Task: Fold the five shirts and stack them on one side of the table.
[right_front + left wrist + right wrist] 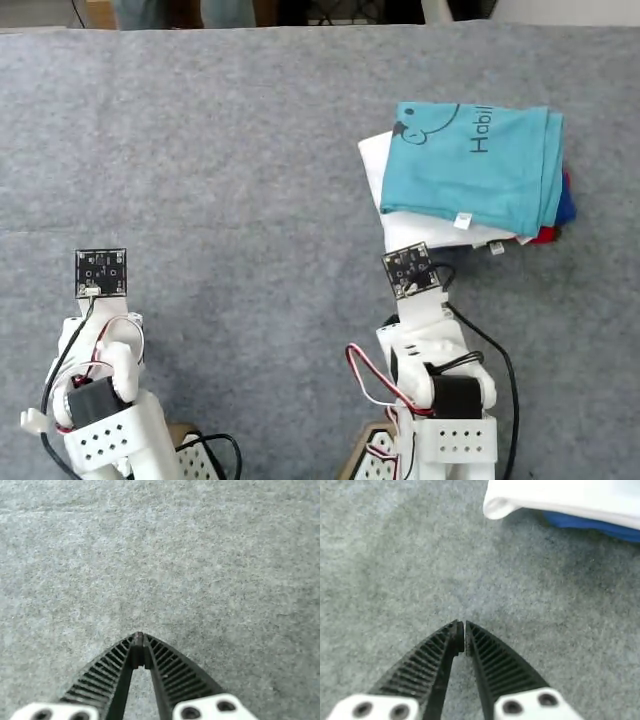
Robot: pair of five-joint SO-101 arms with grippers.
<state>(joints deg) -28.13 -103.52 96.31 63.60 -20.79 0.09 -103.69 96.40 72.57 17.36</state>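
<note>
Bench edges: the grey felt-covered bench (pixel 200 150) runs across the high view, and its far edge lies along the top of that view.
Room to move: a broad stretch of grey felt lies ahead of the left arm (pixel 100 380), with the stack (pixel 470 180) well apart from it, on the right half toward the far edge.
Right arm: the right arm (pixel 440 370) stands just on the near side of the stack.
Left tool: the left tool (pixel 138 640) has its ribbed jaws pressed together at the tips, over grey felt, pinching nothing.
Right tool: the right tool (pixel 460 628) has its tips closed on each other and grips nothing; the stack's near corner lies beyond them, apart.
Top of stack: a teal shirt (pixel 470 165), folded to a rough rectangle, with dark print and a small white tag at its near edge.
Under it: a white shirt (pixel 375 160) sticks out on the left and near sides.
Lower layers: a blue shirt (pixel 566 205) and a red shirt (pixel 543 236) peek out at the right edge; the number of layers cannot be told.
Stack corner up close: the white shirt's rounded fold (pixel 500 507) rests over the blue shirt (pixel 590 524), on the felt.
</note>
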